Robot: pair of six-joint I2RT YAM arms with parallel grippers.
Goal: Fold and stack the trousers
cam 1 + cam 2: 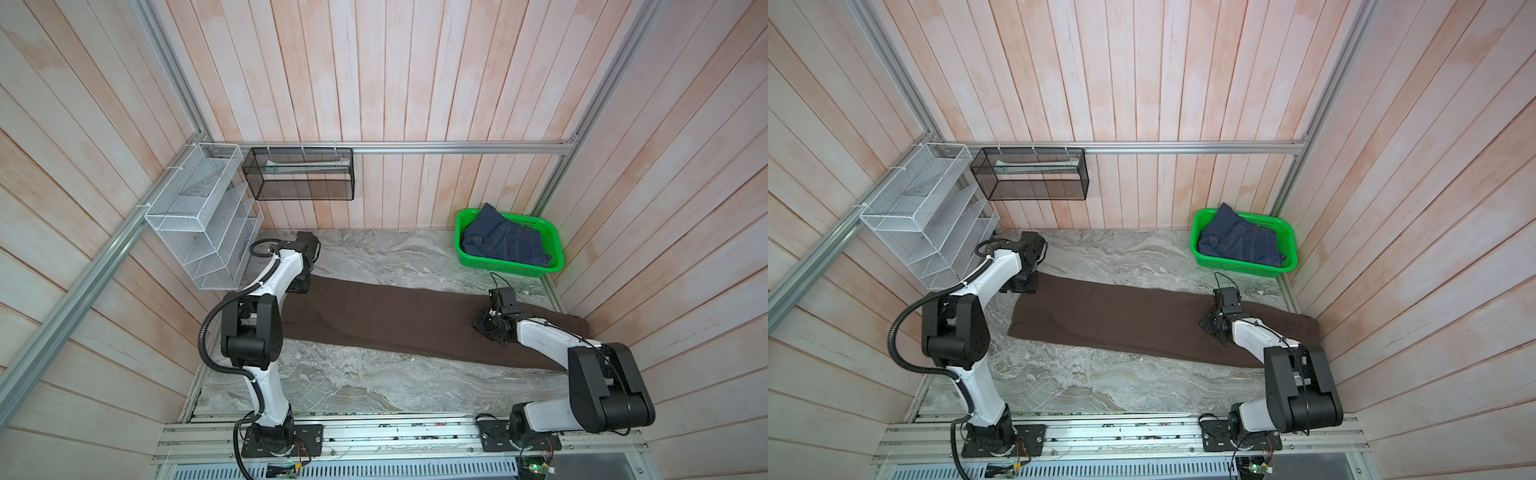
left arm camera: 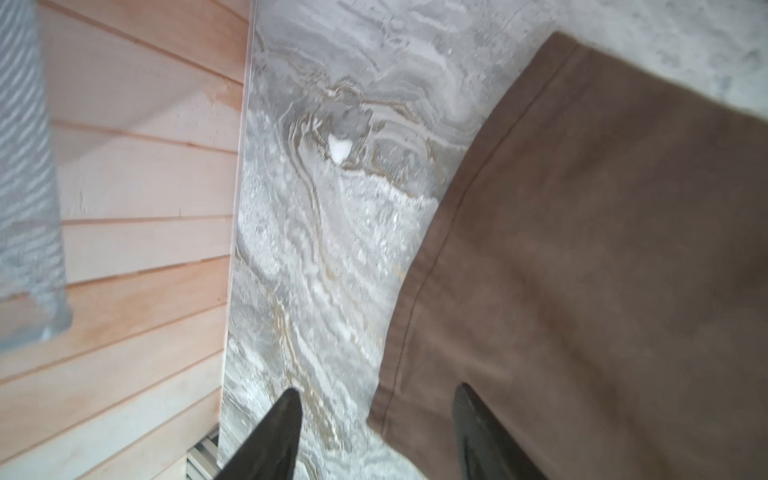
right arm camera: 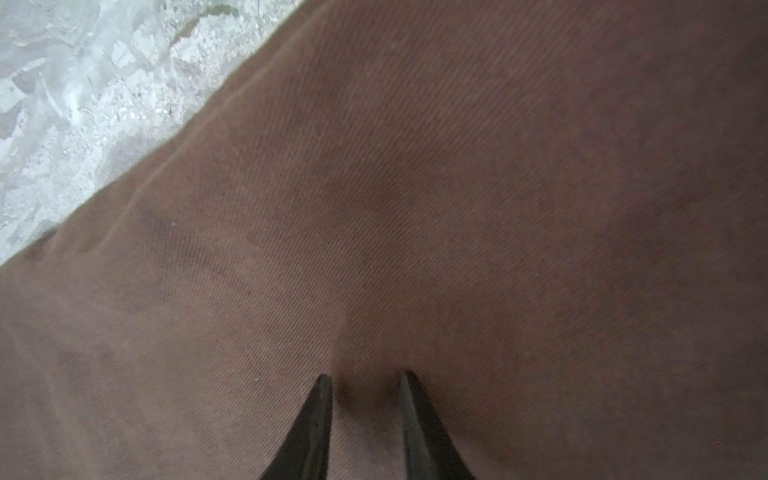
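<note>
Nearest the front rail, both arms are rising from their bases and reaching back over the marble table [image 1: 353,386]. The right arm [image 1: 548,336], on the same side as the green basket [image 1: 517,269], is bending sharply at the elbow and stretching low and inward, its wrist tipping down onto the trousers [image 1: 395,322]. The right gripper [image 3: 365,376] is pressing its tips onto the brown cloth a little in front of the basket. Its fingers are standing a narrow gap apart, and I cannot tell whether they are pinching a ridge of fabric.

The trousers are lying flat on the table as one long strip. Their long axis is running crosswise from the basket's side to the opposite side, slanting slightly, so the end on the basket's side is sitting nearer the front. Which end is the waist is not clear.

The left arm [image 1: 257,320], on the side away from the basket, is folding at the elbow and reaching farther back, with its wrist pointing down over the strip's far corner. The left gripper [image 2: 378,388] is hanging there with its fingers spread wide, one over bare marble and the other over the stitched edge, gripping nothing.

Farthest back, the basket is sitting in the table's corner, holding dark blue jeans [image 1: 507,243].
</note>
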